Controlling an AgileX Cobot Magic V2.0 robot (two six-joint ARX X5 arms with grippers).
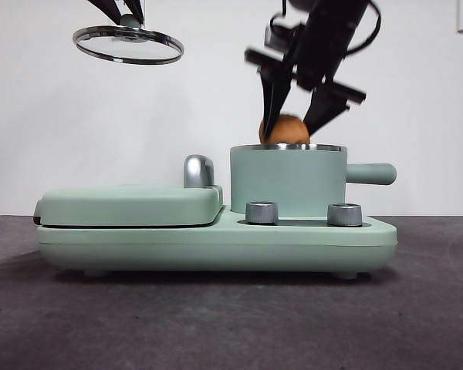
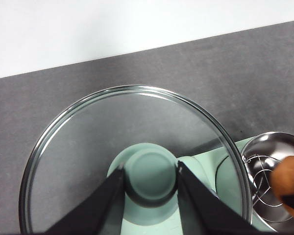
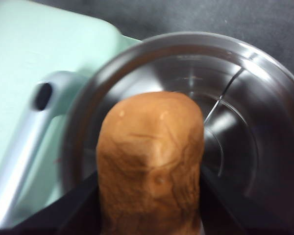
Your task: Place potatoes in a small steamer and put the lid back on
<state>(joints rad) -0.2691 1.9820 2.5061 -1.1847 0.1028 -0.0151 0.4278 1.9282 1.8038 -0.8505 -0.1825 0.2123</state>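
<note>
Potato (image 1: 285, 129) is seen in the front view just above the small steamer (image 1: 288, 180), clamped by the right gripper (image 1: 294, 121); the glass lid (image 1: 128, 44) is held high over the griddle cover (image 1: 131, 204). In the left wrist view, the lid's green knob (image 2: 150, 177) is clamped between the left gripper's (image 2: 150, 188) 2 jaws. In the right wrist view, the potato (image 3: 151, 166) is gripped over the steamer's steel bowl (image 3: 235, 122).

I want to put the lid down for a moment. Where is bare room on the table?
Bare dark table lies in front of the green cooker and at both its ends. Over the steamer it is crowded: the right end effector holds the potato there. The left end effector holds the lid high above the griddle cover.
</note>
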